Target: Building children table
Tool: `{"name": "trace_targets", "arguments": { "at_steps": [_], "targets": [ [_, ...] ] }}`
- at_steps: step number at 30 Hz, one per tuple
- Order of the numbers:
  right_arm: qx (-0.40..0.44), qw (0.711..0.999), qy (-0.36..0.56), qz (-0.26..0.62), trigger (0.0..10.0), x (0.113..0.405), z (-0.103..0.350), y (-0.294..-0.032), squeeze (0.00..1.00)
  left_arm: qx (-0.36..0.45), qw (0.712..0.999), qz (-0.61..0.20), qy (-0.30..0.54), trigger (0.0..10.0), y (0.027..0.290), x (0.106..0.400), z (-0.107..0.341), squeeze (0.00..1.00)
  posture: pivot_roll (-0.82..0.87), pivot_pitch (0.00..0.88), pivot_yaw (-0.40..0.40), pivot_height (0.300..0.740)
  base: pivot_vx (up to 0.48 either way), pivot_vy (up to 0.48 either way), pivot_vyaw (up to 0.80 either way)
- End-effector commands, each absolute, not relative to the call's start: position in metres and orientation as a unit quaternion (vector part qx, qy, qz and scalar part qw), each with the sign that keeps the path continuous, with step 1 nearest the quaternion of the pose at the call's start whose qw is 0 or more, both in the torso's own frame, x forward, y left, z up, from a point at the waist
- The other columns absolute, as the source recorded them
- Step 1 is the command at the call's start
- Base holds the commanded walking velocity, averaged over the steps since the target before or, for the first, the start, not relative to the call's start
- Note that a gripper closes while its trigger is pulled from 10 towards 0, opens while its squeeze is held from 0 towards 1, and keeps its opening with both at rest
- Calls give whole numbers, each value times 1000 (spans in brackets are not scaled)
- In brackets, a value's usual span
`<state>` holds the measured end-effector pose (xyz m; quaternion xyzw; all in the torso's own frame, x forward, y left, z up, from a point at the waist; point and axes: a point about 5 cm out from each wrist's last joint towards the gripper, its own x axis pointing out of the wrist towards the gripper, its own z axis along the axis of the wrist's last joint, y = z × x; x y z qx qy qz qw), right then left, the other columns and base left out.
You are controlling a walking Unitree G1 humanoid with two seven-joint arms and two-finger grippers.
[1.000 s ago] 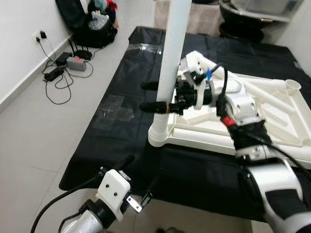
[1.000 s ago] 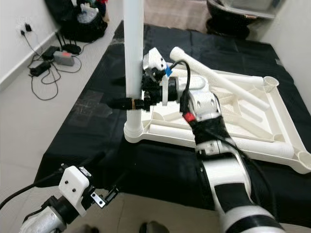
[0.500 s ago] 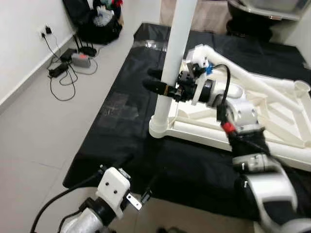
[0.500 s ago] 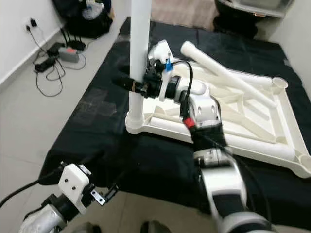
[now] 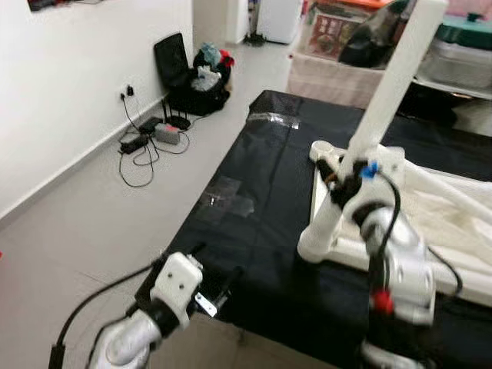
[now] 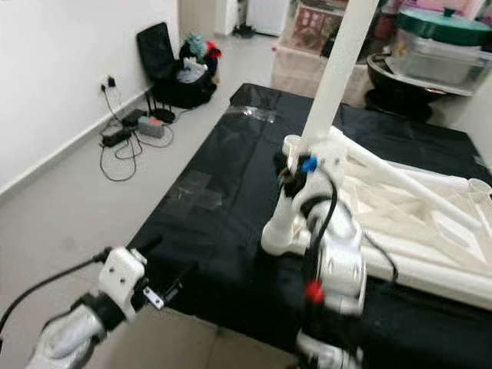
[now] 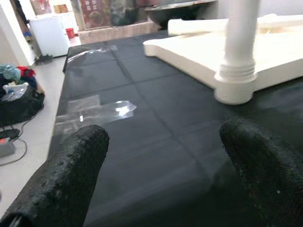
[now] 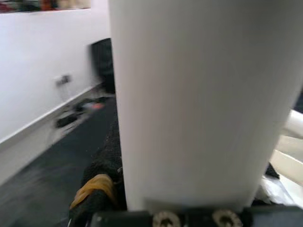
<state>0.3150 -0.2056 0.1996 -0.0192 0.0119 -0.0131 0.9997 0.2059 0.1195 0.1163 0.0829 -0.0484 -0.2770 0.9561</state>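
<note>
The robot's right arm reaches forward and up from low in front of it, silver wrist housing and black cable showing, and its right claw (image 5: 344, 178) is clamped around the white table leg (image 5: 384, 96), one black finger (image 8: 102, 182) pressed against the tube. The left arm hangs low beside the body, its left claw (image 7: 163, 156) spread wide with nothing between its fingers.

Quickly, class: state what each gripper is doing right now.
Left gripper: open, holding nothing, above the black mat.
Right gripper: shut on the white table leg.
</note>
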Motion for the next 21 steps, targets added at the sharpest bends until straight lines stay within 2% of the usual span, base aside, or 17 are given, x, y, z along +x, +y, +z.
{"name": "trace_targets", "arguments": {
  "at_steps": [1,2,3,4,5,6,7,8,9,10,13,14,15,16,18,19,21],
  "targets": [
    [-33,995,65,-61,0,318,181,-218,0,78,957,-277,-47,9686,118,207,114,0,12,29,-109,740,0,0,0],
    [-26,998,56,-26,9569,323,189,-198,0,78,957,-277,-48,9686,118,206,114,0,17,39,-109,740,0,0,0],
    [-21,998,51,0,9569,324,193,-185,0,79,957,-276,-49,9686,118,206,114,0,17,39,-109,740,0,0,0],
    [-11,995,33,91,10000,323,200,-160,827,78,956,-277,-50,9686,117,205,114,0,23,49,-111,740,0,0,0],
    [-11,995,33,91,10000,323,200,-160,827,78,956,-277,-50,9686,117,205,114,0,23,49,-111,740,0,0,0],
    [-6,988,19,154,10000,321,204,-145,827,78,956,-278,-50,9686,117,204,115,0,23,49,-111,740,0,0,0],
    [-7,965,-3,263,10000,315,211,-130,1000,78,956,-279,-51,9725,116,203,115,0,29,62,-109,740,0,0,0],
    [-7,965,-3,263,10000,315,211,-130,1000,78,956,-279,-51,9725,116,203,115,0,29,62,-109,740,0,0,0],
    [-10,943,-15,333,10000,310,216,-122,1000,77,955,-280,-52,9725,116,202,115,0,29,62,-109,740,0,0,0],
    [-10,943,-15,333,10000,310,216,-122,1000,77,955,-280,-52,9725,116,202,115,0,29,62,-109,740,0,0,0],
    [-73,877,-38,473,10000,306,228,-130,1000,74,954,-284,-55,9725,114,198,117,0,37,95,-106,740,0,0,0],
    [-73,877,-38,473,10000,306,228,-130,1000,74,954,-284,-55,9725,114,198,117,0,37,95,-106,740,0,0,0],
    [-95,859,-39,501,10000,307,231,-135,1000,73,954,-285,-56,9725,113,197,118,0,37,95,-106,740,0,0,0],
    [-109,841,-30,529,10000,310,233,-141,827,72,954,-286,-56,9725,113,195,120,0,48,114,-109,740,0,0,0],
    [-122,828,-25,547,10000,313,236,-144,827,72,954,-286,-57,9725,112,194,120,0,49,116,-110,740,0,0,0],
    [-125,813,-11,568,10000,318,238,-146,0,71,954,-287,-57,9686,112,192,121,0,53,127,-109,740,0,0,0],
    [-132,801,-5,584,10000,322,240,-146,0,71,953,-287,-57,9647,111,190,122,0,56,133,-109,740,0,0,0]
  ]
}}
